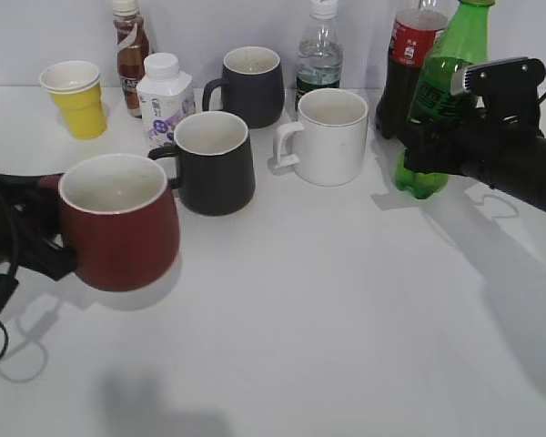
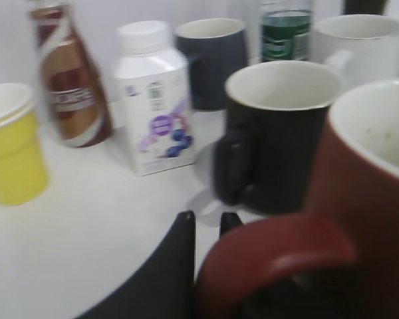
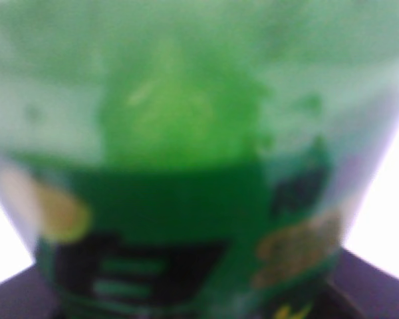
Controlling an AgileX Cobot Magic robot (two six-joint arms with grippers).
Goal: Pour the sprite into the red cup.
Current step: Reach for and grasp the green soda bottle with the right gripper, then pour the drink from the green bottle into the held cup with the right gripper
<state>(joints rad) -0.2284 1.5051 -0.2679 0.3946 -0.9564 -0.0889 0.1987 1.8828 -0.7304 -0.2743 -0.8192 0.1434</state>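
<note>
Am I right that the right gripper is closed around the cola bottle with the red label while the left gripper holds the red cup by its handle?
Not quite: the exterior view shows the right gripper around the green sprite bottle, and the cola bottle stands untouched just behind it. The rest holds: the left gripper holds the red cup at its handle.

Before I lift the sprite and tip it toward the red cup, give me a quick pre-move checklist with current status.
1. Right gripper around the sprite: ok, closed on its lower body.
2. Sprite upright: ok, base on the table.
3. Cap off: not ok, a green cap appears on the neck.
4. Left gripper holding the red cup: ok, at the handle side.
5. Red cup upright, mouth open: ok, looks empty.
6. Clear path: not ok, cola bottle touches or nearly touches the sprite, white mug sits between.
</note>
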